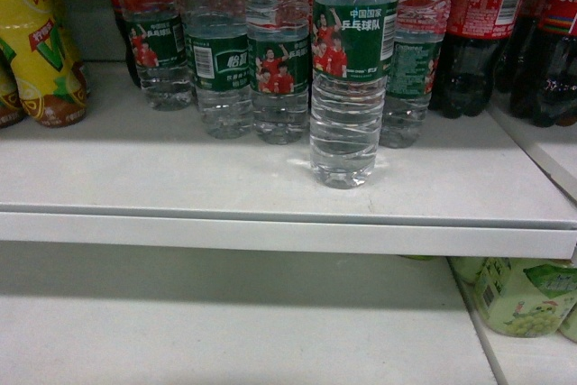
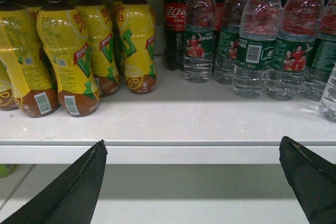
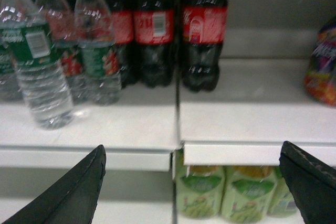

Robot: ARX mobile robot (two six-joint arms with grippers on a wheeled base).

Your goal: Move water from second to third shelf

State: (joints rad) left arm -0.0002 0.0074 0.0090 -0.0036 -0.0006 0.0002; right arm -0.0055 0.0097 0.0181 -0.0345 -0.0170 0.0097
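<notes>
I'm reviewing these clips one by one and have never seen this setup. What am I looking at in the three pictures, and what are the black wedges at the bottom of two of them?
A wheeled robot with two arms faces store shelves. The head view looks forward from the robot: water bottles with green labels stand on a white shelf, one nearer the edge than the rest, cola bottles at right, yellow drink bottles at left. The other two pictures come from a camera on each wrist. The black wedges are gripper fingers: the left gripper and right gripper are both open, holding nothing, in front of the shelf edge. Green drink bottles stand on the shelf below.
</notes>
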